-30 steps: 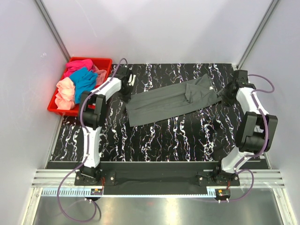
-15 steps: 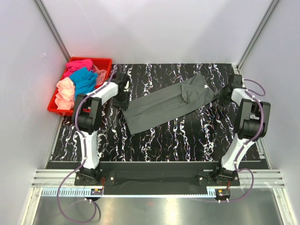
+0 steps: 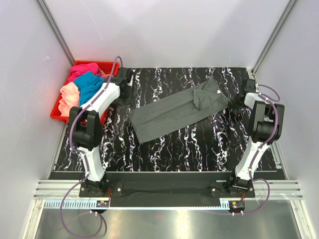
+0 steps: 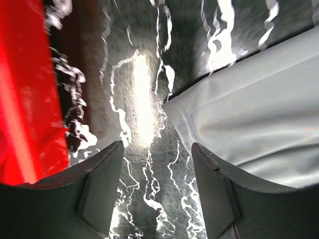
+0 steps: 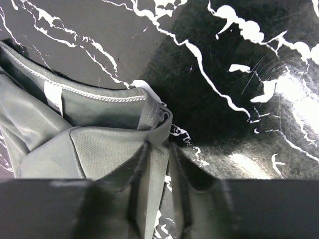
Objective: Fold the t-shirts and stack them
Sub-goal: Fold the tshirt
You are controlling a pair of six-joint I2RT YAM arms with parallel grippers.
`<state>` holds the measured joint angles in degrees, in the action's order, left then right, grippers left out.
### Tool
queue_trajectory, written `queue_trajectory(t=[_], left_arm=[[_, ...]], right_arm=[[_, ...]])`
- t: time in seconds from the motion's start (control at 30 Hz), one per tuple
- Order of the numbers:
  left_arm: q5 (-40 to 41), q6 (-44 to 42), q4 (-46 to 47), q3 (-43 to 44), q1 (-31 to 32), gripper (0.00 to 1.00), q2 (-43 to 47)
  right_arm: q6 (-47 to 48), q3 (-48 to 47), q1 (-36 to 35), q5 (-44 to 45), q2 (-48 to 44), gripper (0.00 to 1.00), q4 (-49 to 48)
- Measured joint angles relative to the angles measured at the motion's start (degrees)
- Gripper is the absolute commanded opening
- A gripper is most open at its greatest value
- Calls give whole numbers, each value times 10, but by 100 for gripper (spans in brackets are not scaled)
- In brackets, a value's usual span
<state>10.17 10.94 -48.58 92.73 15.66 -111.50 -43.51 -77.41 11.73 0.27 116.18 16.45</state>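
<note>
You have a plain dark grey cloth t-shirt [image 3: 179, 110] lying on a glossy black worktop [image 3: 199, 144] veined with white marble streaks. Ahead and left of the right end effector [image 5: 158, 199], the small neck tag [image 5: 53, 95] is white. Left of the left end effector [image 4: 157, 194] is a bright red plastic crate [image 3: 59, 115] holding a magenta-pink cloth shirt [image 3: 83, 69], a teal-blue cloth shirt [image 3: 90, 84] and a peach cloth shirt [image 3: 69, 97].

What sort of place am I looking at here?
Most likely a robotics lab test cell: a left arm and right arm bolted side by side, plain white enclosure walls around a black marbled table, with a dark grey t-shirt and red crate as props.
</note>
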Motion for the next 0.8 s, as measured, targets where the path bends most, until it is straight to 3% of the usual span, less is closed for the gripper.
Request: queue_trajectory(t=[0.1,0.33,0.5,0.73,0.8], left_arm=[[-4,5,8,2,0,63,29],[-70,26,58,-48,-1,67,100],[-185,30,123,-109,-4,71,131],[-266,-11,122,-96,-4,75,57],[-268,-31,111,-76,-4,75,14]], right_arm=[[8,-7,0,1,5,0,3],[40,-91,0,1,55,0,23],[79,-184,0,-33,111,0,25],[131,-393,3,-107,236,3,45],[137,-426,7,-122,256,11,50]])
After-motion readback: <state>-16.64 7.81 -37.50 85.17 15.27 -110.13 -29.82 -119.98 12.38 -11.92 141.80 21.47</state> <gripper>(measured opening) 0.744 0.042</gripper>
